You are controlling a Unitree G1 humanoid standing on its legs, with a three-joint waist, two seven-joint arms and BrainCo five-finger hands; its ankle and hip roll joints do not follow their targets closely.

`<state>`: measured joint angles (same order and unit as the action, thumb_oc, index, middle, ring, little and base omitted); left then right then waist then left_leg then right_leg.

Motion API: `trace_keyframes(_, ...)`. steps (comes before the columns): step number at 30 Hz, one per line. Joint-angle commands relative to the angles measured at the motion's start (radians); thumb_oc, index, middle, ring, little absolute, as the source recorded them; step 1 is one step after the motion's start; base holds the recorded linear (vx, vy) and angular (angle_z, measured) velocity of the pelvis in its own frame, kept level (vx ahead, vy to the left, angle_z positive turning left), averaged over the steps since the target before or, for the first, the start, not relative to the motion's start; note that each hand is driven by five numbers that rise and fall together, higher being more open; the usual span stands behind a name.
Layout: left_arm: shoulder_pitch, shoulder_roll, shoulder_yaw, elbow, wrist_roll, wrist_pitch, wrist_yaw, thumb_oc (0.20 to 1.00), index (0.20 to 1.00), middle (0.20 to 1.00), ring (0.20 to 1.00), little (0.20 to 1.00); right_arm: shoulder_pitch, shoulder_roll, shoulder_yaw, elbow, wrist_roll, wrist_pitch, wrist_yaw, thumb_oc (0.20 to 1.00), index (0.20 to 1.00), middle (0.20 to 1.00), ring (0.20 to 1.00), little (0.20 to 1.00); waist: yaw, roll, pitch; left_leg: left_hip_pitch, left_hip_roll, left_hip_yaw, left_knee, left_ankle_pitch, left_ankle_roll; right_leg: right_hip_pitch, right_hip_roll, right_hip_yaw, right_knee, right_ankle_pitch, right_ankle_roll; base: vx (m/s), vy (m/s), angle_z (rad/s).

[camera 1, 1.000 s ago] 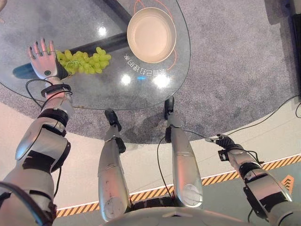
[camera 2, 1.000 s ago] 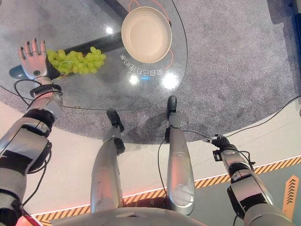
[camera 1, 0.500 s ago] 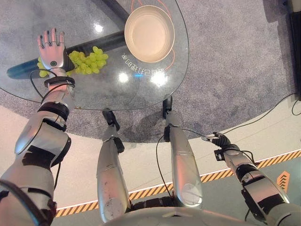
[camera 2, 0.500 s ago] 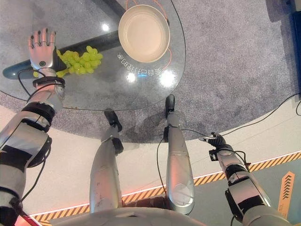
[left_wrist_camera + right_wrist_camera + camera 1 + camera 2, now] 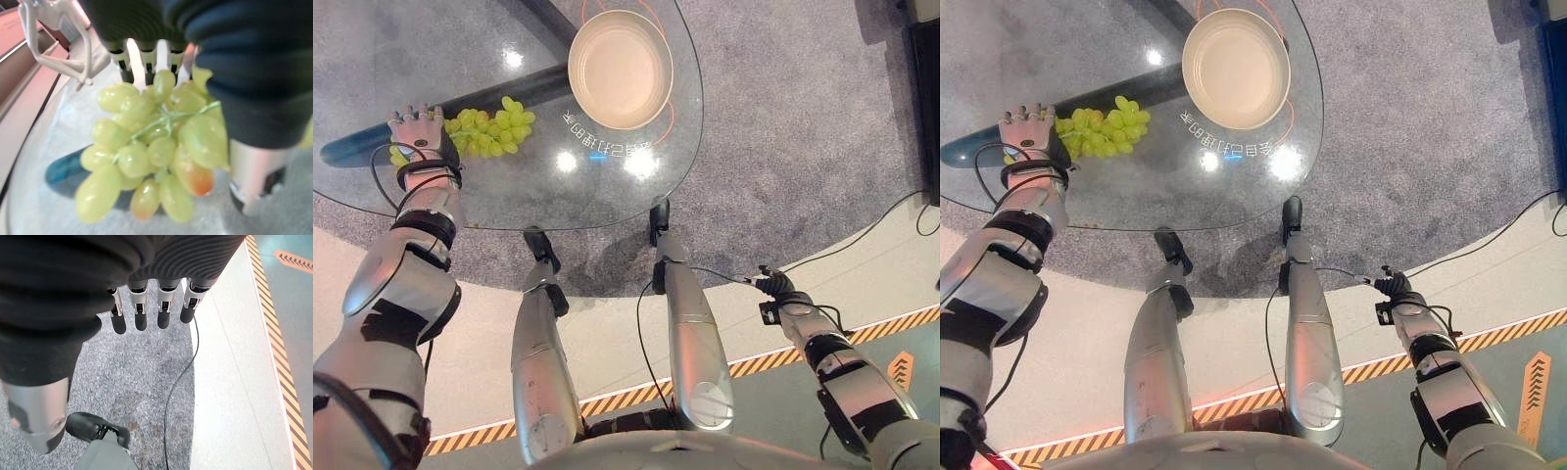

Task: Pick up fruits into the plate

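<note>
A bunch of green grapes lies on the round glass table, left of an empty cream plate near the far edge. My left hand is tipped down over the bunch's left end. In the left wrist view the grapes sit close before the palm, between the relaxed fingers and the thumb, which are not closed on them. Off the table at the lower right, my right hand hangs open over the carpet, its fingers straight.
A dark bar of the table's frame runs under the glass beneath the grapes. Bare glass separates the grapes from the plate. Grey carpet surrounds the table, with a striped floor line at the lower right.
My left hand has tipped forward and down from a flat, raised pose onto the left end of the grapes. The right hand has stayed put.
</note>
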<state>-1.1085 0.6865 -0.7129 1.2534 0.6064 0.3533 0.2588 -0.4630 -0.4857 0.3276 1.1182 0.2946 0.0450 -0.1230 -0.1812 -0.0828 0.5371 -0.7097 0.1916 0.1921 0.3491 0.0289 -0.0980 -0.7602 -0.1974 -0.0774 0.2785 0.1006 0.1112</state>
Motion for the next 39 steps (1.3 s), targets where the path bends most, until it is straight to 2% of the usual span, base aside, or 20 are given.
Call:
trace_keyframes(1, 0.083, 0.022, -0.007, 0.121, 0.045, 0.082, -0.096, 1.000, 1.000, 1.000, 1.000, 1.000, 0.045, -0.066, -0.002, -0.013, 0.020, 0.022, -0.008, 1.000, 1.000, 1.000, 1.000, 1.000, -0.001, -0.016, -0.017, -0.055, -0.079, 0.021, 0.097, -0.119, 0.009, -0.014, 0.079, -0.062, 0.046, -0.061, -0.012, 0.00, 0.000, 0.00)
trace_keyframes(2, 0.090, 0.023, 0.007, 0.133, 0.064, 0.115, -0.083, 1.000, 1.000, 1.000, 1.000, 1.000, 0.041, -0.075, -0.004, -0.015, 0.022, 0.020, 0.006, 1.000, 1.000, 1.000, 1.000, 1.000, -0.001, -0.020, -0.017, -0.062, -0.077, 0.017, 0.101, -0.118, 0.009, -0.018, 0.082, -0.062, 0.047, -0.063, -0.015, 0.00, 0.000, 0.00)
trace_keyframes(10, 0.103, 0.034, 0.036, 0.151, 0.049, 0.154, -0.023, 1.000, 1.000, 1.000, 1.000, 1.000, 0.057, -0.080, 0.003, -0.032, 0.040, -0.013, -0.002, 1.000, 1.000, 1.000, 1.000, 1.000, -0.001, -0.036, -0.017, -0.098, -0.070, 0.003, 0.107, -0.107, 0.003, -0.046, 0.094, -0.059, 0.047, -0.059, -0.022, 0.00, 0.000, 0.00)
trace_keyframes(11, 0.105, 0.035, 0.037, 0.152, 0.043, 0.154, -0.014, 0.564, 0.564, 0.564, 0.564, 0.564, 0.058, -0.080, 0.003, -0.034, 0.041, -0.014, -0.004, 1.000, 1.000, 1.000, 1.000, 1.000, -0.001, -0.038, -0.017, -0.100, -0.070, 0.003, 0.105, -0.105, 0.003, -0.047, 0.096, -0.059, 0.046, -0.059, -0.023, 0.00, 0.000, 0.00)
trace_keyframes(12, 0.109, 0.034, 0.044, 0.152, 0.042, 0.134, 0.008, 0.200, 0.200, 0.200, 0.200, 0.200, 0.058, -0.079, 0.005, -0.041, 0.048, -0.017, -0.013, 1.000, 1.000, 1.000, 1.000, 1.000, 0.000, -0.042, -0.017, -0.104, -0.068, 0.002, 0.104, -0.103, 0.003, -0.050, 0.098, -0.060, 0.047, -0.058, -0.023, 0.00, 0.000, 0.00)
trace_keyframes(18, 0.111, 0.035, 0.041, 0.150, 0.052, 0.089, 0.051, 0.200, 0.200, 0.200, 0.200, 0.200, 0.062, -0.077, 0.008, -0.062, 0.057, -0.042, -0.027, 1.000, 1.000, 1.000, 1.000, 1.000, 0.002, -0.057, -0.017, -0.103, -0.063, -0.001, 0.093, -0.099, 0.001, -0.045, 0.103, -0.066, 0.045, -0.058, -0.020, -0.01, -0.014, -0.03)
trace_keyframes(19, 0.105, 0.038, 0.042, 0.150, 0.049, 0.082, 0.066, 0.200, 0.200, 0.200, 0.200, 0.200, 0.051, -0.078, 0.005, -0.064, 0.059, -0.049, -0.030, 1.000, 1.000, 1.000, 1.000, 1.000, -0.002, -0.062, -0.017, -0.120, -0.068, 0.008, 0.077, -0.060, 0.010, -0.063, 0.098, -0.068, 0.030, -0.025, -0.028, 0.00, -0.015, -0.06)
trace_keyframes(20, 0.114, 0.036, 0.041, 0.151, 0.048, 0.081, 0.068, 0.200, 0.200, 0.200, 0.200, 0.200, 0.058, -0.077, 0.008, -0.063, 0.059, -0.051, -0.030, 1.000, 1.000, 1.000, 1.000, 1.000, 0.002, -0.059, -0.017, -0.099, -0.064, -0.002, 0.088, -0.095, 0.000, -0.042, 0.103, -0.066, 0.041, -0.055, -0.019, 0.01, -0.013, -0.05)
trace_keyframes(26, 0.109, 0.047, 0.039, 0.149, 0.035, 0.028, 0.107, 0.200, 0.200, 0.200, 0.200, 0.200, 0.051, -0.081, 0.009, -0.081, 0.070, -0.072, -0.038, 1.000, 1.000, 1.000, 1.000, 1.000, 0.003, -0.065, -0.017, -0.090, -0.061, -0.001, 0.083, -0.094, -0.002, -0.032, 0.103, -0.069, 0.038, -0.053, -0.018, 0.00, -0.003, -0.01)
trace_keyframes(27, 0.101, 0.050, 0.039, 0.149, 0.034, 0.027, 0.108, 0.200, 0.200, 0.200, 0.200, 0.200, 0.044, -0.082, 0.006, -0.082, 0.070, -0.073, -0.039, 1.000, 1.000, 1.000, 1.000, 1.000, -0.001, -0.069, -0.017, -0.110, -0.066, 0.010, 0.072, -0.058, 0.007, -0.052, 0.098, -0.071, 0.027, -0.023, -0.026, -0.06, -0.004, -0.02)
trace_keyframes(28, 0.101, 0.054, 0.039, 0.145, 0.021, 0.006, 0.123, 0.200, 0.200, 0.200, 0.200, 0.200, 0.045, -0.081, 0.005, -0.096, 0.069, -0.073, -0.052, 1.000, 1.000, 1.000, 1.000, 1.000, -0.002, -0.066, -0.017, -0.106, -0.066, 0.011, 0.069, -0.056, 0.007, -0.049, 0.098, -0.070, 0.028, -0.024, -0.026, 0.00, 0.000, 0.00)
trace_keyframes(29, 0.111, 0.056, 0.038, 0.139, 0.001, -0.013, 0.146, 0.200, 0.200, 0.200, 0.200, 0.200, 0.055, -0.080, 0.009, -0.107, 0.070, -0.076, -0.061, 1.000, 1.000, 1.000, 1.000, 1.000, 0.002, -0.059, -0.017, -0.079, -0.065, 0.004, 0.073, -0.089, -0.001, -0.025, 0.104, -0.065, 0.037, -0.055, -0.018, 0.00, 0.000, 0.00)
trace_keyframes(30, 0.103, 0.059, 0.039, 0.138, -0.002, -0.016, 0.152, 0.200, 0.200, 0.200, 0.200, 0.200, 0.048, -0.081, 0.006, -0.109, 0.069, -0.078, -0.062, 1.000, 1.000, 1.000, 1.000, 1.000, -0.002, -0.062, -0.017, -0.099, -0.069, 0.014, 0.061, -0.053, 0.008, -0.045, 0.099, -0.066, 0.026, -0.024, -0.026, 0.00, 0.000, 0.00)
trace_keyframes(33, 0.100, 0.065, 0.040, 0.121, -0.040, -0.055, 0.213, 0.200, 0.200, 0.200, 0.200, 0.200, 0.045, -0.086, 0.007, -0.130, 0.062, -0.102, -0.077, 1.000, 1.000, 1.000, 1.000, 1.000, -0.002, -0.054, -0.017, -0.083, -0.076, 0.019, 0.047, -0.049, 0.009, -0.034, 0.099, -0.063, 0.021, -0.028, -0.027, -0.03, 0.016, 0.00)
trace_keyframes(37, 0.132, 0.097, 0.070, 0.026, -0.065, -0.100, 0.308, 0.200, 0.200, 0.200, 0.200, 0.200, 0.078, -0.095, 0.010, -0.252, 0.019, -0.121, -0.132, 1.000, 1.000, 1.000, 1.000, 1.000, 0.006, -0.034, -0.017, -0.028, -0.092, 0.022, 0.019, -0.049, 0.012, 0.012, 0.095, -0.062, 0.016, -0.042, -0.025, -0.01, 0.029, 0.01)
trace_keyframes(39, 0.148, 0.119, 0.089, -0.025, -0.059, -0.122, 0.308, 0.200, 0.200, 0.200, 0.200, 0.200, 0.100, -0.101, 0.008, -0.308, 0.009, -0.135, -0.139, 1.000, 1.000, 1.000, 1.000, 1.000, 0.013, -0.023, -0.017, 0.013, -0.097, 0.024, 0.000, -0.046, 0.012, 0.048, 0.089, -0.067, 0.010, -0.048, -0.021, -0.02, 0.025, 0.06)
